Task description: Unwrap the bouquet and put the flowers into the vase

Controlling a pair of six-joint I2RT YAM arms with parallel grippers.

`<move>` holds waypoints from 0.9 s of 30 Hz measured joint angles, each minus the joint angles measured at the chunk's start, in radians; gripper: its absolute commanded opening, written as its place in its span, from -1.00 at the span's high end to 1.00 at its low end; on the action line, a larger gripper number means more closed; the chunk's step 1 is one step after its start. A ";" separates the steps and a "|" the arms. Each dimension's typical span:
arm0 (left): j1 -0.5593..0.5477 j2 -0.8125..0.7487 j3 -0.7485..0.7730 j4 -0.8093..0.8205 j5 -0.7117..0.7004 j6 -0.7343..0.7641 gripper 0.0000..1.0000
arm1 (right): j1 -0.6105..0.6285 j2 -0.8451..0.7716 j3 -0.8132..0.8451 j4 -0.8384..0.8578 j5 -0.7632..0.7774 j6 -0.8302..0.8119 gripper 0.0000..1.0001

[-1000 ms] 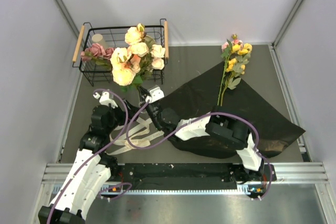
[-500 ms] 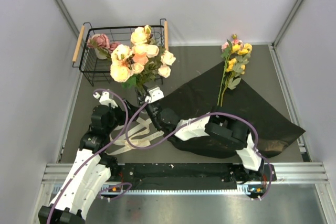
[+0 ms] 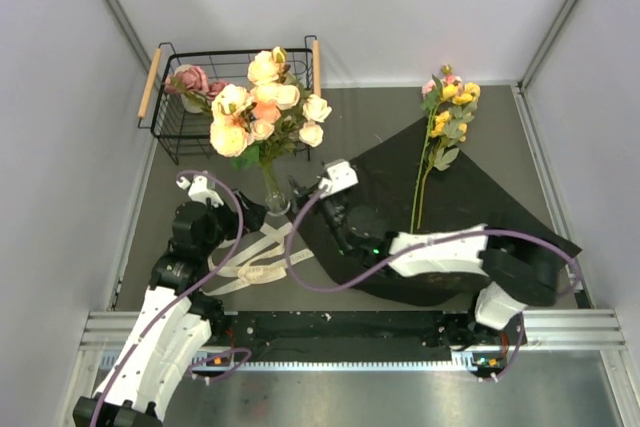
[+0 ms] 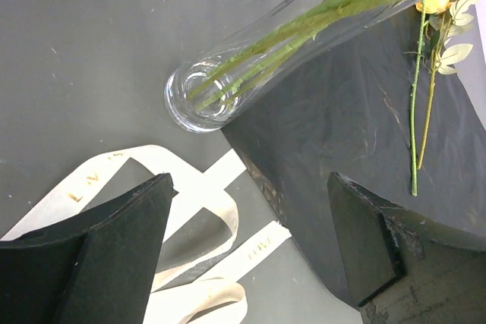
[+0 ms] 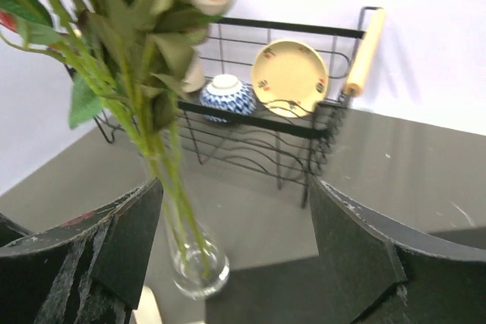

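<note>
Dark grey matte table [image 3: 370, 117], closed in by pale walls at back and sides. At far left corner, a black wire basket with 2 wooden handles [image 3: 178, 142]. Just in front of it, upright on bare tabletop, a narrow clear glass vase [image 3: 274, 199] holding green-stemmed peach and yellow flowers [image 3: 262, 112]. Near left, a loose cream ribbon [image 3: 255, 265], flat in loops, reaching the edge of a large black paper sheet [image 3: 500, 217] spread over centre and right. Across that sheet's far corner, 2 flower sprigs with yellow and pink blooms [image 3: 445, 112]: stems on paper, heads beyond it over tabletop.
</note>
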 measured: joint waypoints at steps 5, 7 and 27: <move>0.000 -0.042 0.004 -0.043 0.000 0.004 -0.80 | -0.042 -0.247 -0.197 -0.204 0.009 0.070 -0.58; 0.000 -0.058 0.009 -0.058 0.001 0.005 -0.80 | -0.116 -0.324 -0.255 -0.336 0.006 0.156 -0.57; 0.000 -0.120 0.085 -0.141 0.039 0.002 -0.80 | -0.985 -0.121 0.042 -1.204 -0.344 0.633 0.35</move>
